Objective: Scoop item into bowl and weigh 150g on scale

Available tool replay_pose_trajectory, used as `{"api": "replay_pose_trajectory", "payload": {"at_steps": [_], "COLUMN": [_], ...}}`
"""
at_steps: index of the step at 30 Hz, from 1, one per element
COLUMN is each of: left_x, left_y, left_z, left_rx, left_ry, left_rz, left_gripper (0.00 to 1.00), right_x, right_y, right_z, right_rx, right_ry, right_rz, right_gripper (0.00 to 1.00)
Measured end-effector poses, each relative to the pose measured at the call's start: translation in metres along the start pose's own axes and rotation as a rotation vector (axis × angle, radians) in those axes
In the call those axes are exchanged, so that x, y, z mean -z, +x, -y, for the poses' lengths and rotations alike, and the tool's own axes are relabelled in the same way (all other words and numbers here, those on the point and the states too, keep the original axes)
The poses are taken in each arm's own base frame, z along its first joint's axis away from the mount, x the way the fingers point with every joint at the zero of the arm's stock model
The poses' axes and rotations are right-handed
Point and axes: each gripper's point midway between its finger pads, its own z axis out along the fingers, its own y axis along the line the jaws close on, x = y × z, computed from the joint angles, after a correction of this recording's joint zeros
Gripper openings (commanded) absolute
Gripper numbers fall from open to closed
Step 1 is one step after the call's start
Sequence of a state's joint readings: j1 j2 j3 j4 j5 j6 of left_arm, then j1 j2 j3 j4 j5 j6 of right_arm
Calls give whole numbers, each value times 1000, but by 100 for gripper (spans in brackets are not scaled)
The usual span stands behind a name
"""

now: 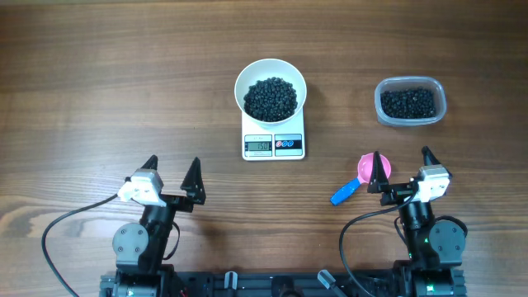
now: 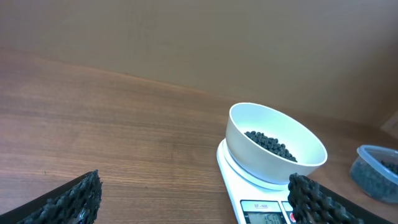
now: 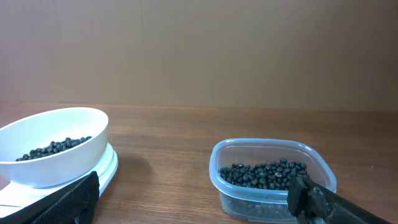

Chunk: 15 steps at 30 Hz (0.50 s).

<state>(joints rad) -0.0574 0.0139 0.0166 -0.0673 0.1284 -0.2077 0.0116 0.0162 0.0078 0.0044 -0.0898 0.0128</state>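
Keeping the left claw (image 1: 173,162) and right claw (image 1: 402,158) as they stand, spread and empty, clear of the scale (image 1: 273,145), should let the reading settle; the scoop (image 1: 363,168) lies just beside the right claw, and the scale, ahead between both claws, bears the bowl (image 1: 243,78) of beans (image 1: 271,97), its display too small to read.

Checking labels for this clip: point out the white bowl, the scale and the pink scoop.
white bowl (image 1: 240,88), overhead view, left rim.
scale (image 1: 273,145), overhead view, front panel beside display.
pink scoop (image 1: 363,167), overhead view, pink cup.
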Motion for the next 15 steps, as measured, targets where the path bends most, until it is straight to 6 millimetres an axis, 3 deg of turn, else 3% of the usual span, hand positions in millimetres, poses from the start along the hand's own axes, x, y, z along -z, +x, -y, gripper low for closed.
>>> {"api": "replay_pose_trajectory", "payload": {"at_steps": [15], "left_x": [0], "left_y": [0], "left_z": [0], "left_rx": [-31], "left_ry": [0], "left_rz": [0], "left_gripper": [100], "right_x": [0], "right_y": [0], "right_z": [0], "right_rx": [0], "right_ry": [0], "right_rz": [0], "right_gripper": [100]}}
